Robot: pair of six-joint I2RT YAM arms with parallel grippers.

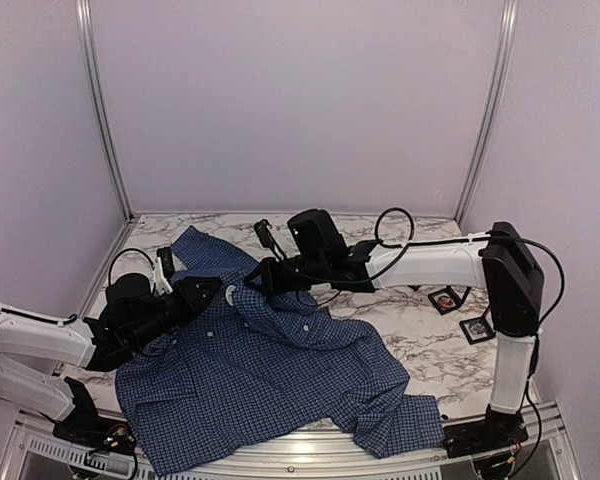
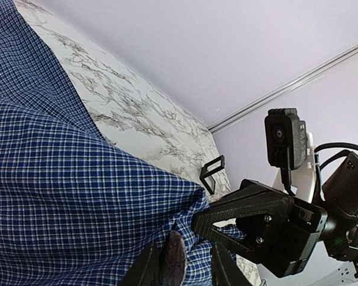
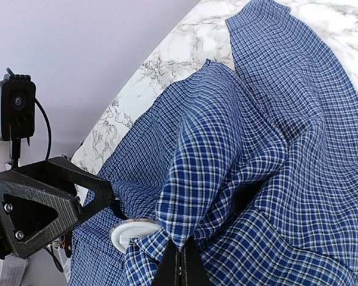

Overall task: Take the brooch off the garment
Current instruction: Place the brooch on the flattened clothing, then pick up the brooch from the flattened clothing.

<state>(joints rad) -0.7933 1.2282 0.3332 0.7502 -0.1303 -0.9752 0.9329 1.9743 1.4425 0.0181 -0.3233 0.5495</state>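
A dark blue fine-checked shirt [image 1: 280, 380] is lying spread over the white marble-patterned table [image 1: 420, 345], its hem reaching the near edge and its collar end pointing far and left. The two arms are meeting over the shirt's far part, left of the middle. The right gripper [image 3: 179, 265] is pinching a raised fold of the cloth, its fingers pressed together on it. The small round brooch [image 3: 134, 233] is sitting just left of that fold, showing a pale face to the right wrist camera. The left gripper [image 1: 222, 292] is reaching it from the left with its jaws standing narrowly apart; the disc is lying between them against one finger, and whether it is gripped cannot be told. Two small black-framed pieces [image 1: 446, 298] are lying on the table well to the right.
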